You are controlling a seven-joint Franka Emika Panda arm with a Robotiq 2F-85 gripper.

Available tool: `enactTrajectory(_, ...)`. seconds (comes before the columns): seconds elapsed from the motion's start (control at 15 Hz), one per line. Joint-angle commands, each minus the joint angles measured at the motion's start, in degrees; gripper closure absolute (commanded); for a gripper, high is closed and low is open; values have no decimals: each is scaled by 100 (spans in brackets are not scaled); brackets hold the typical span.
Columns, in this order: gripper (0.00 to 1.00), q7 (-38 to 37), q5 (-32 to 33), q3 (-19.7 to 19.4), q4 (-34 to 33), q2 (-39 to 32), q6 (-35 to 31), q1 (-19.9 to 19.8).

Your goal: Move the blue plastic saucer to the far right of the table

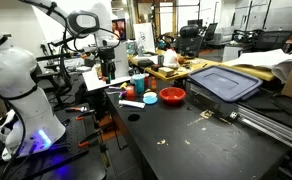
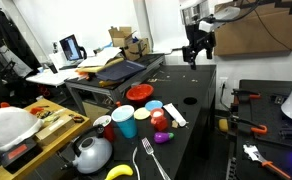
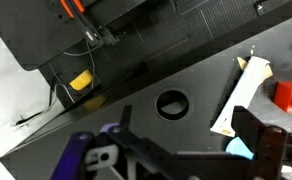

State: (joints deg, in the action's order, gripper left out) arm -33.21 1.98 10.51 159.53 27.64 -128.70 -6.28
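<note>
A black, matte-topped table (image 1: 191,140) fills both exterior views, smooth and flat, with a metal rail along one edge. The blue plastic saucer (image 1: 151,98) sits on the table among a cluster of dishes. It is a small, round, shallow dish of glossy bright-blue plastic, and in an exterior view (image 2: 153,104) its centre looks paler. What it holds, if anything, cannot be made out.

Just beside the saucer is a red bowl (image 1: 172,96), round, shiny and clearly wider. Its inside is a plain red surface at this size. A blue cup (image 2: 124,122) stands upright near them, a smooth cylinder with an open mouth. Its contents cannot be told. A white tube (image 2: 174,115) lies on the table by the saucer.

Toward the near end of the table in an exterior view lie a rounded, silvery metal kettle (image 2: 91,153), a metal fork (image 2: 151,160) and a yellow banana (image 2: 119,172). A large grey-blue rectangular bin lid (image 1: 224,82) with a raised rim rests beyond the red bowl.

The gripper (image 2: 195,55) hangs from the white arm above the table, well apart from the saucer. Its dark fingers are spread wide with nothing between them. In the wrist view the gripper (image 3: 191,150) looks down on the bare black tabletop, where a round hole (image 3: 172,103) is cut into the surface. The white tube lies to one side, and a sliver of pale blue shows past one finger.
</note>
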Motion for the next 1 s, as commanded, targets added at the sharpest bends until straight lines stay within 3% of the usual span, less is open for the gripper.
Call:
enactTrajectory(0.0, 0, -90, -31, -142, -228, -751, -734, -45)
enactTrajectory(0.4, 0, 30, -72, -462, -727, -1953, -1567, 11)
enactTrajectory(0.73, 0, 152, -172, -776, -1253, -2820, -1815, 134)
enactTrajectory(0.93, 0, 510, -571, -884, -1555, -3292, -1919, 264)
